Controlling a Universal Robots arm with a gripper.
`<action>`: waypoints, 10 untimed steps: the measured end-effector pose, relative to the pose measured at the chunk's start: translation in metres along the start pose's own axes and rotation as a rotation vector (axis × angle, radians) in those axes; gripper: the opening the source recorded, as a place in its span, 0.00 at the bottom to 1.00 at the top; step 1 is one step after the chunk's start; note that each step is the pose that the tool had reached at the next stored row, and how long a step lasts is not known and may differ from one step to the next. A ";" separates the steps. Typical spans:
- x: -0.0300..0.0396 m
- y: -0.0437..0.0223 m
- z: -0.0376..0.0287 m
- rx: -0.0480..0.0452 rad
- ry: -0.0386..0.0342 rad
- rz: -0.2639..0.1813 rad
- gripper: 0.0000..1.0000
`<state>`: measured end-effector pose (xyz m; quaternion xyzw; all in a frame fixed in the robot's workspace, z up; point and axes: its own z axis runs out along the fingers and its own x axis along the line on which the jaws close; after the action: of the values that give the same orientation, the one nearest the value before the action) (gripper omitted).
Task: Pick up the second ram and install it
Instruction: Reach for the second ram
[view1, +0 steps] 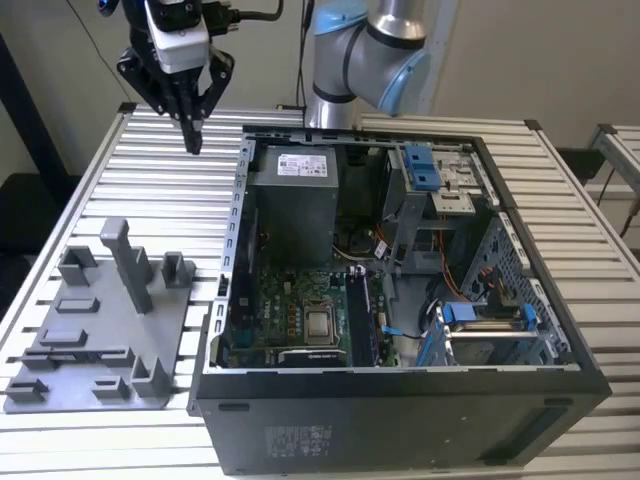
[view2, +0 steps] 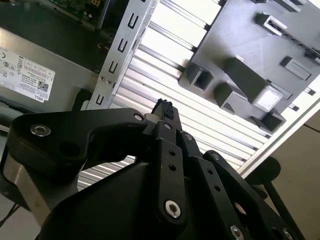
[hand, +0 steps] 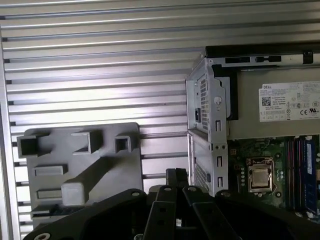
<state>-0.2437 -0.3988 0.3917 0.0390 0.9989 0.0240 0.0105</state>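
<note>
The single arm (view1: 372, 40) reaches across from behind the computer case (view1: 400, 420), with its end effector (view1: 193, 140) pointing straight down over the slatted counter (view1: 170, 195), outside the case's wall on the exterior view's left and beyond the far end of the grey tray (view1: 100, 345). Its fingers are pressed together to a tip and grip nothing, as both wrist views also show. There is one tray, one open case, one processor (hand: 259, 176), one power supply (view1: 296, 200) and two bright blue brackets (view1: 424, 165). The second ram (hand: 308, 172) stands on edge in a holder on the grey tray, outside the case, well apart from the end effector; in the exterior view the motherboard slots sit to the processor's right.
</note>
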 end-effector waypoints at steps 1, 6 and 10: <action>0.0014 -0.0001 0.0000 0.0000 0.0000 0.000 0.11; 0.0093 -0.0008 -0.0001 0.0000 -0.0001 0.001 0.11; 0.0168 -0.0013 -0.0002 0.0000 -0.0001 0.002 0.11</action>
<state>-0.2605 -0.3988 0.3914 0.0401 0.9988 0.0240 0.0106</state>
